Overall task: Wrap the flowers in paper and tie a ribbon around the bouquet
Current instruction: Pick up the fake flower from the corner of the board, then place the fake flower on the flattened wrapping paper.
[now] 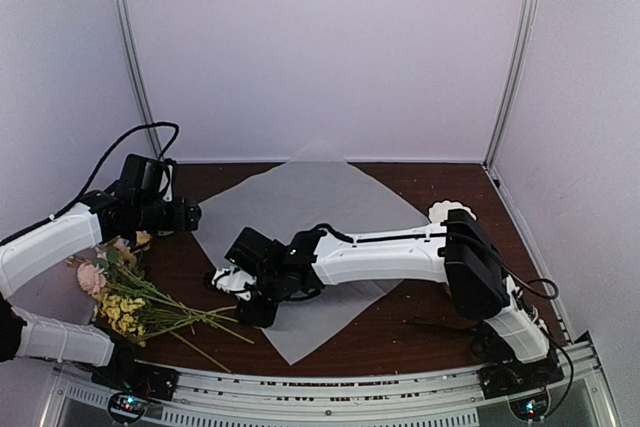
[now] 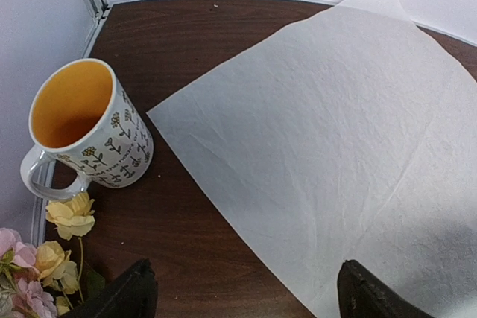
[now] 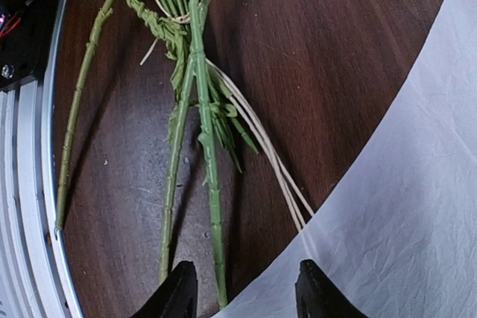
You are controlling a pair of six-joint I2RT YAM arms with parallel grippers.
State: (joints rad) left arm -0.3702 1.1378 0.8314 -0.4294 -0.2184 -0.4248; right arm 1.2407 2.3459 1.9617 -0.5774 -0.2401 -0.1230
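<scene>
In the right wrist view, the right hand (image 3: 246, 293) hangs low over the near left part of the desk (image 3: 335, 50). Its fingers (image 3: 179, 290) stand apart, and the cut end of one green stem lies in the gap between them, not gripped. This view alone shows the thin stems (image 3: 197, 109) from close by, some pale and dry, with the edge of the paper (image 3: 402, 214) just to their right.

From above, the flowers (image 1: 125, 297) lie flat at the near left, their yellow and pink heads pointing left. The right arm reaches across the paper (image 1: 310, 212) and covers its middle.

The left hand (image 2: 246, 297) is open and holds nothing. Only its own camera shows a mug (image 2: 89, 128), white with small flower prints and yellow inside, standing upright at the far left. The far corner of the paper leans up on the back wall (image 1: 330, 47).
</scene>
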